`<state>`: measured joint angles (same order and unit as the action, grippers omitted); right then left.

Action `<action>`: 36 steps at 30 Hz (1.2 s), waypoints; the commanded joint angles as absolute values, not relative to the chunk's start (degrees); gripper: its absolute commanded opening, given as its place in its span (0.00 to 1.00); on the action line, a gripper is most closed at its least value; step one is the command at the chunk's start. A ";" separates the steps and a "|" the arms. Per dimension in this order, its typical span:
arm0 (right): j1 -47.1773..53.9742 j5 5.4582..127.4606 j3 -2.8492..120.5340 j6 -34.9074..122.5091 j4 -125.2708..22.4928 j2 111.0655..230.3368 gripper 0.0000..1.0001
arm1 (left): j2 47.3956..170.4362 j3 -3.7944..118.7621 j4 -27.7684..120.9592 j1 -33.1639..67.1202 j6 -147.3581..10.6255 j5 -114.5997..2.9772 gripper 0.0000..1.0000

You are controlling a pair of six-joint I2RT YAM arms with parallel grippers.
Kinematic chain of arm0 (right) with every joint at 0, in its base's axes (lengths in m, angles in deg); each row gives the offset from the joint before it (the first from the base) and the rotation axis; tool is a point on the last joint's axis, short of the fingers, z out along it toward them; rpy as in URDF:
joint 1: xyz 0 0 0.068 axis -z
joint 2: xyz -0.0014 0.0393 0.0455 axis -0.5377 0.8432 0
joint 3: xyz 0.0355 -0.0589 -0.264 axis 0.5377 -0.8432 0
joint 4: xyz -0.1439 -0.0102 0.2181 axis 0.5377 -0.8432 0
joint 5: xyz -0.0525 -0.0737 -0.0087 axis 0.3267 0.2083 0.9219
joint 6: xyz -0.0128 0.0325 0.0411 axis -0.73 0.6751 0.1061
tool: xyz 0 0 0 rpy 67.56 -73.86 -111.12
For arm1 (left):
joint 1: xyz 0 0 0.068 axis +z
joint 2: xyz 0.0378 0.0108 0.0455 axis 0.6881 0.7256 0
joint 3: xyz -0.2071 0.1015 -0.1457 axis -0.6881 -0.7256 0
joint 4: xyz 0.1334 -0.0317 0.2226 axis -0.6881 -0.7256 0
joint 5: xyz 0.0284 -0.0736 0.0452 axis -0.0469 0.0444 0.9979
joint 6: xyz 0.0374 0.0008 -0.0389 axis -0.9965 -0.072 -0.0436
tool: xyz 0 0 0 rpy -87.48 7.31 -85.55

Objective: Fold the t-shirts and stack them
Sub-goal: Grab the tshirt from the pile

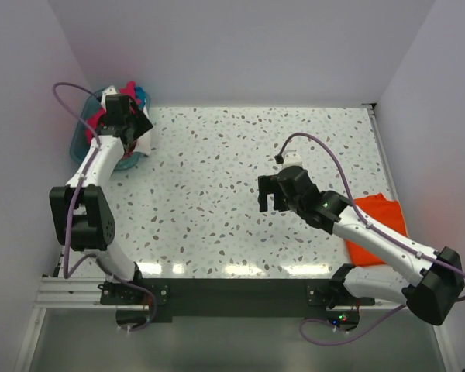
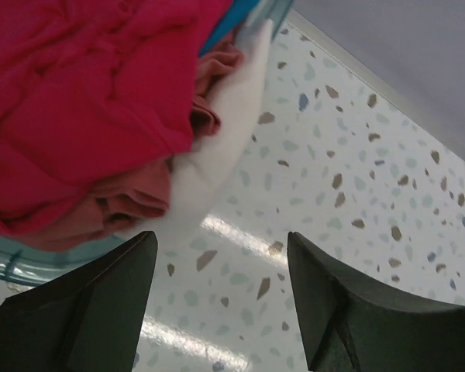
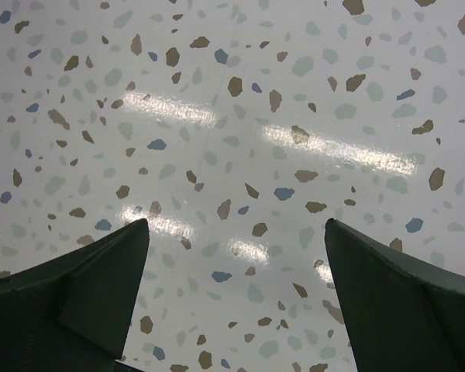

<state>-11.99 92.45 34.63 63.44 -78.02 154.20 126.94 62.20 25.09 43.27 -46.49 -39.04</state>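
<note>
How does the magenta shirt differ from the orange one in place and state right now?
The magenta shirt sits crumpled in the teal basin at the table's far left, heaped with other tees; the orange shirt lies flat on the table's right edge, alone. The left claw is open beside the magenta one; the right arm crosses the orange one. Both are plain-coloured and ungripped.

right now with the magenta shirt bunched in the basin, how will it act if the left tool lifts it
Probably floppy: the magenta shirt lies in soft crumpled folds, so it should drape and unfurl rather than hold shape. It may drag neighbours along, since the salmon shirt and white shirt are tangled against it. The translucent basin might shift too.
</note>
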 commanded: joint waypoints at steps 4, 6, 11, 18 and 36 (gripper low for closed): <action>-11.86 91.06 35.77 62.12 -78.48 152.64 0.99 | 138.17 74.07 22.53 51.38 -45.14 -31.64 0.73; -11.86 90.89 35.68 62.04 -78.30 152.81 0.99 | 140.82 76.27 22.26 53.32 -44.79 -31.47 0.73; -11.86 90.71 35.59 61.86 -78.13 153.86 0.99 | 144.42 77.42 22.78 55.78 -44.53 -32.34 0.73; -11.86 90.18 36.21 61.95 -78.30 155.10 0.99 | 146.27 76.98 23.66 56.84 -44.35 -34.18 0.42; -11.86 92.47 42.53 61.24 -77.25 157.73 0.99 | 130.46 99.04 19.45 50.70 -54.80 -45.62 0.00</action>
